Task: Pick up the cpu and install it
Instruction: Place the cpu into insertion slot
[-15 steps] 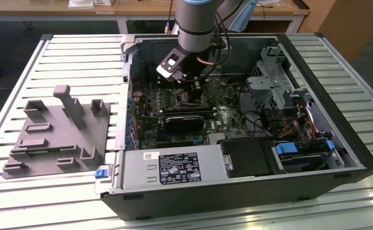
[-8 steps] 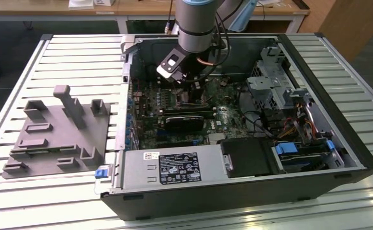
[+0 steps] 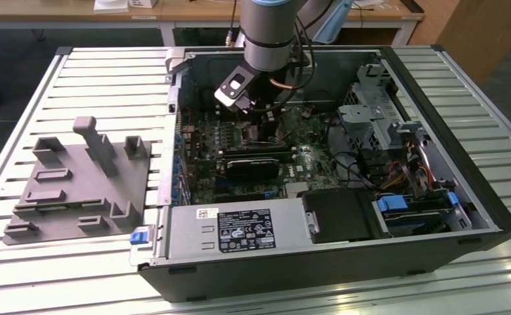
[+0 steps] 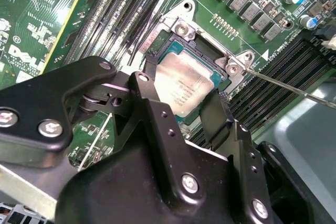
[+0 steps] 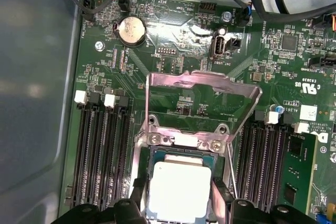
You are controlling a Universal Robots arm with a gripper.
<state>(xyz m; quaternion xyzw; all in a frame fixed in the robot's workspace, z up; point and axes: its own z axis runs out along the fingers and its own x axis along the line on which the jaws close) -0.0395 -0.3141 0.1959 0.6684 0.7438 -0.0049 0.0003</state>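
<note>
The cpu (image 5: 178,190) (image 4: 186,85) lies at the open socket (image 5: 185,139) on the motherboard (image 5: 173,30), silver top up. Whether it is fully seated cannot be told. The gripper (image 5: 180,193) (image 4: 182,83) is open over it, one finger (image 4: 152,69) out to each side. The socket's load plate (image 5: 202,85) stands raised behind. In the exterior view the arm reaches down into the open computer case (image 3: 465,197); the grey fixture (image 3: 71,190) lies well apart, at the exterior view's left.

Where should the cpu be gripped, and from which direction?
By two opposite side edges, from straight above. The cpu is a thin flat square lying level, so only its rim offers purchase, and the hinged metal frame stands tilted up beside it, leaving the top open. The claw is open over it, not gripping it.
</note>
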